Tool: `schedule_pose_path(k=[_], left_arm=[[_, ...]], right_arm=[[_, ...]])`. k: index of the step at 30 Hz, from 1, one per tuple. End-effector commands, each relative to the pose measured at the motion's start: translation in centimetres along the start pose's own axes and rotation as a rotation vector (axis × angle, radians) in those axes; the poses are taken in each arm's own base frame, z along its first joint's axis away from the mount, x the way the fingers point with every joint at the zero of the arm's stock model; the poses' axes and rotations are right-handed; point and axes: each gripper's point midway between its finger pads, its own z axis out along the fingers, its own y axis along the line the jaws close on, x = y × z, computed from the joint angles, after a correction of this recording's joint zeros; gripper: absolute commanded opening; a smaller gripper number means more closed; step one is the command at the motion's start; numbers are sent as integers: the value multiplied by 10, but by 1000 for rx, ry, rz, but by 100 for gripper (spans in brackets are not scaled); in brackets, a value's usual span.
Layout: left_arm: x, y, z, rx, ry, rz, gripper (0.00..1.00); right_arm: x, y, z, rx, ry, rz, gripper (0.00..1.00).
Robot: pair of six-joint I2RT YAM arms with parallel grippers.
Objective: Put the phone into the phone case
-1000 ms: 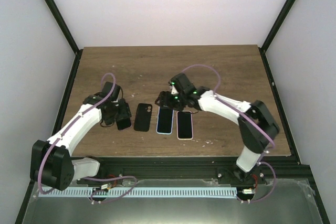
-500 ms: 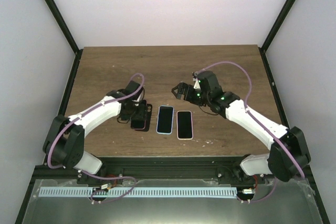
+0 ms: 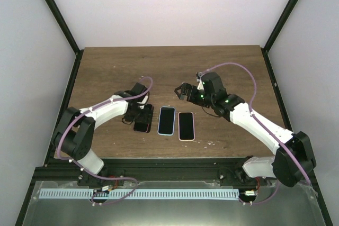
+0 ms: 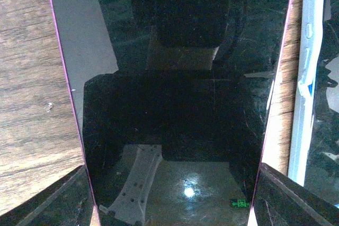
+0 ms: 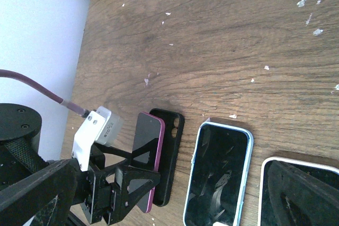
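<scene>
Since a second ago the left gripper has carried the phone sideways from a spot left of the phone case to a position over it, while the right gripper has opened wider and risen higher.

At this moment the phone, dark-screened with a magenta rim, sits screen-up over the left part of the phone case. It is not seated: the case's right wall and its camera cut-out at the far end show beside it. Whether the phone touches the case or hangs just above it cannot be told. The left gripper pinches the phone across its width near the middle of its length, one finger on each long edge. In the left wrist view the phone's glass fills nearly everything between those fingers.

Just right of the phone case lies the blue-cased phone, screen-up, its pale blue edge visible beside the held phone. A white-cased phone lies right of that one, the two close but apart. Beyond and to the right of the phone case, the right gripper hovers above the wooden table with its fingers spread wide and nothing between them.
</scene>
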Motion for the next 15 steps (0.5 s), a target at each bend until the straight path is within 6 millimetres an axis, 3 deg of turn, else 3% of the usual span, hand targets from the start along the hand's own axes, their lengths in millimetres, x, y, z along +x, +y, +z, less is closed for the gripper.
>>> schedule_pose_path(k=[1,15], left_arm=[[-11,-7,-2,19,-25,24,62],[-14,-2,4,-32,-5,1,65]], right_arm=[[-11,4,-8,-8,-45,-5,100],[-13,4,-12,-7,-62,-6,100]])
